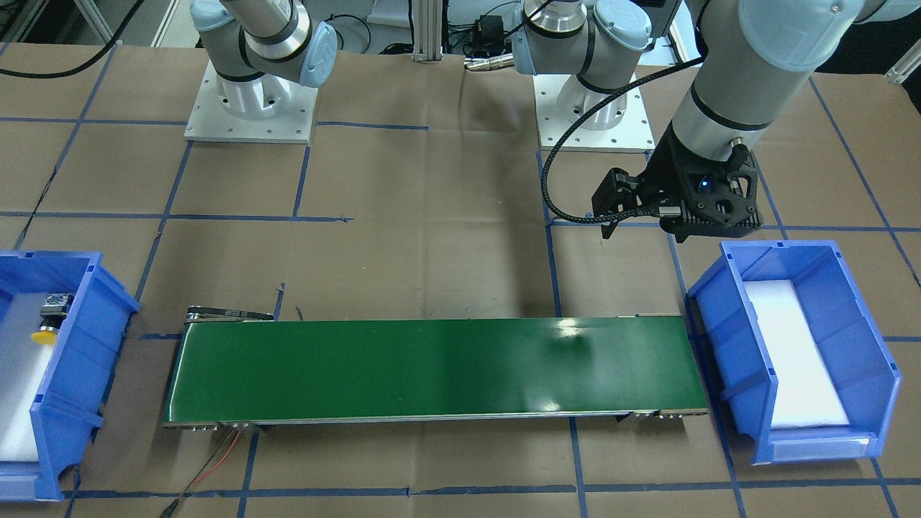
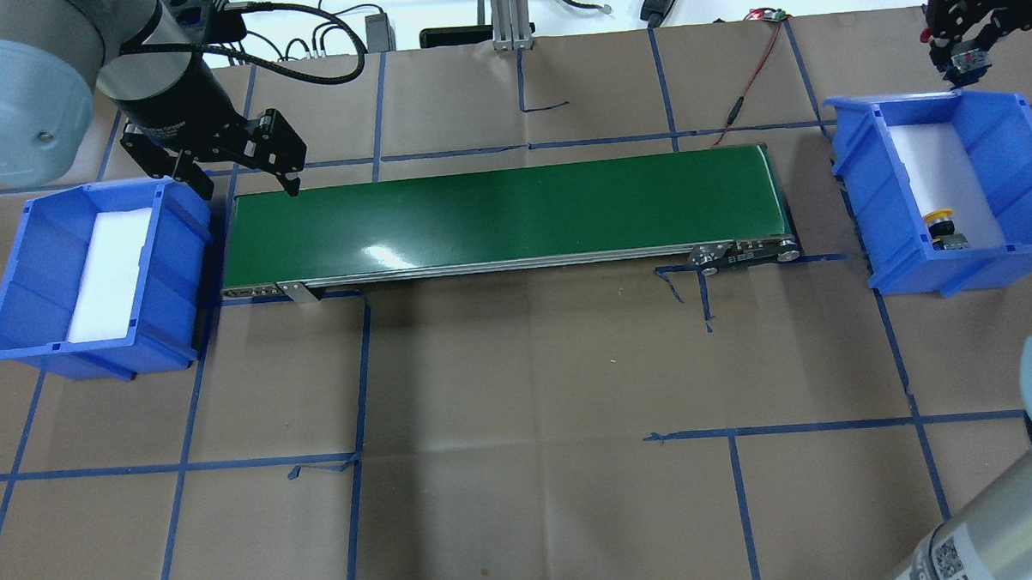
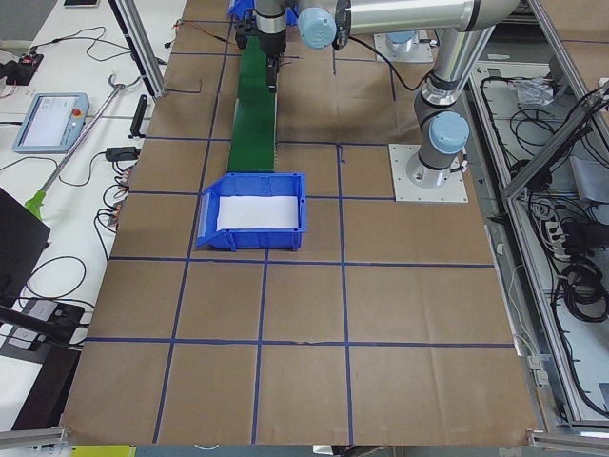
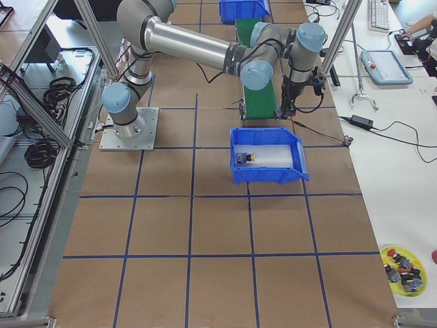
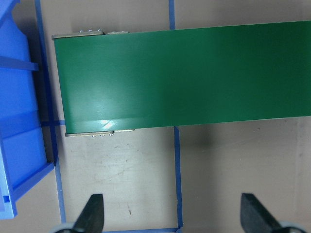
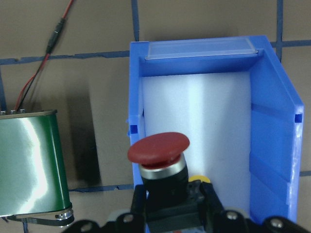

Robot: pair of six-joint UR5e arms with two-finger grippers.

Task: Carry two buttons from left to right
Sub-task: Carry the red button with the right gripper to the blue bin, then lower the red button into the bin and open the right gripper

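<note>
Lower left in the front-facing view, I count one yellow-capped button (image 1: 49, 321) lying in a blue bin (image 1: 79, 360); a second bin (image 1: 727, 345) sits lower right, one green conveyor (image 1: 432, 367) between. Overhead, upper left, my left gripper (image 2: 244, 175) hangs spread, holding nothing. Right wrist view, bottom centre: my right gripper (image 6: 165, 206) pinches the red mushroom-capped button (image 6: 159, 148) by its black body.

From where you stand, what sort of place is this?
Probably a robotics lab test bench: two arms bolted to a taped table, a green conveyor between blue bins, cables and a pendant alongside.
</note>
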